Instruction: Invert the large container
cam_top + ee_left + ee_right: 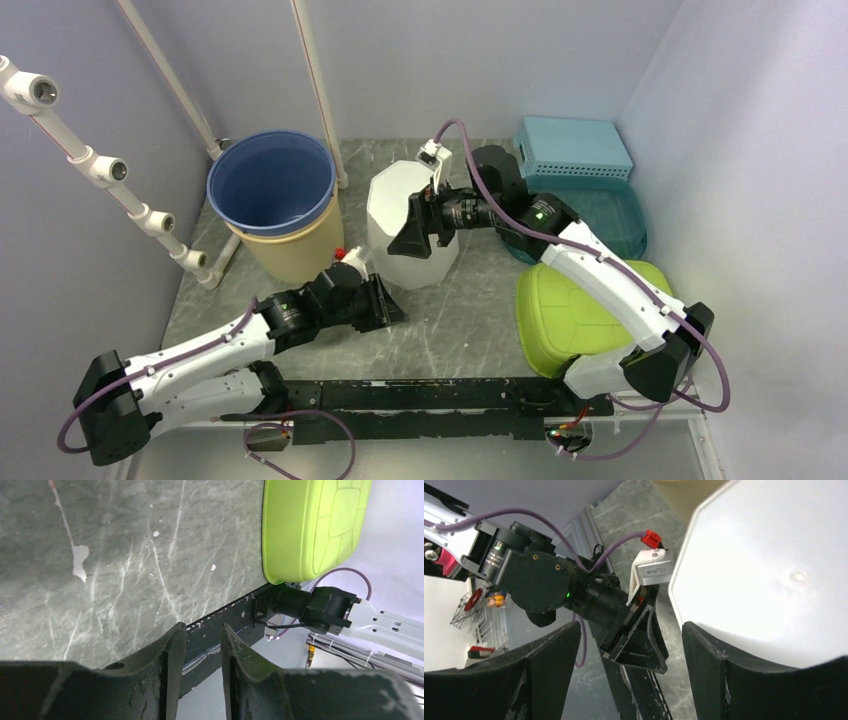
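Nearest the bases, the left gripper (383, 300) lies low over the table (450, 330), its jaws a narrow gap apart and holding nothing. A lime-green plastic piece (570, 310) sits at 4 o'clock from the table's centre. The large container (395, 210), white and 8-sided, stands just past centre toward 12 o'clock. The right gripper (420, 235) is at its 3 o'clock flank with jaws spread wide. 1 finger (744, 690) lies across the white wall and nothing is clamped.

I judge the container to be light, thin plastic: stiff along the rim, springy and slick on the flat panels. A pinch over the rim edge should hold better than a squeeze on a panel. Whether the rim faces up I cannot tell.

A blue bucket (270, 180) stands at the container's 10 o'clock and a teal basket (575, 148) at its 2 o'clock.
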Robot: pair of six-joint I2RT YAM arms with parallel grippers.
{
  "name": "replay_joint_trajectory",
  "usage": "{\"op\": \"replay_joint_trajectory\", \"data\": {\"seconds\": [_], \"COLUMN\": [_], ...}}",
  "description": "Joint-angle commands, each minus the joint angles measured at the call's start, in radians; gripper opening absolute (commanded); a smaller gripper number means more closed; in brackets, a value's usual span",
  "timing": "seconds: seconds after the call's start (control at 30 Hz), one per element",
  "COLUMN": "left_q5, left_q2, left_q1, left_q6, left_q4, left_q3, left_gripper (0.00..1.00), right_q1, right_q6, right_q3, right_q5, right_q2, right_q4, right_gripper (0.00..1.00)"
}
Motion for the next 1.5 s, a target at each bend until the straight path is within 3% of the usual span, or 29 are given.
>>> {"op": "replay_joint_trajectory", "data": {"seconds": [0.0, 0.23, 0.83, 0.97, 1.1, 1.2, 1.47], "left_q5": [-0.007, -0.008, -0.143, -0.164, -0.191, -0.223, -0.311], "left_q2": [-0.044, -0.010, 0.031, 0.025, 0.001, -0.021, -0.028], "left_q1": [-0.001, -0.002, -0.002, -0.001, -0.002, -0.001, -0.002], "left_q6": [-0.010, 0.025, 0.114, 0.128, 0.109, 0.091, 0.095], "left_q4": [-0.039, -0.070, -0.258, -0.274, -0.271, -0.280, -0.361], "left_q3": [0.000, 0.042, 0.183, 0.198, 0.186, 0.182, 0.217], "left_gripper": [0.37, 0.37, 0.44, 0.54, 0.74, 0.85, 0.94], "right_q1": [-0.001, -0.001, -0.001, 0.000, 0.000, -0.001, 0.006], "right_q6": [0.011, 0.003, -0.072, -0.101, -0.121, -0.159, -0.268], "right_q3": [0.008, 0.059, 0.066, -0.003, -0.092, -0.152, -0.394], "right_q5": [0.094, 0.201, 0.474, 0.500, 0.554, 0.584, 0.749], "right_q2": [0.039, 0.083, -0.012, -0.108, -0.220, -0.280, -0.467], "right_q4": [-0.126, -0.173, -0.212, -0.128, -0.049, -0.014, 0.157], "right_gripper": [0.78, 0.78, 0.82, 0.87, 0.99, 1.00, 1.00]}}
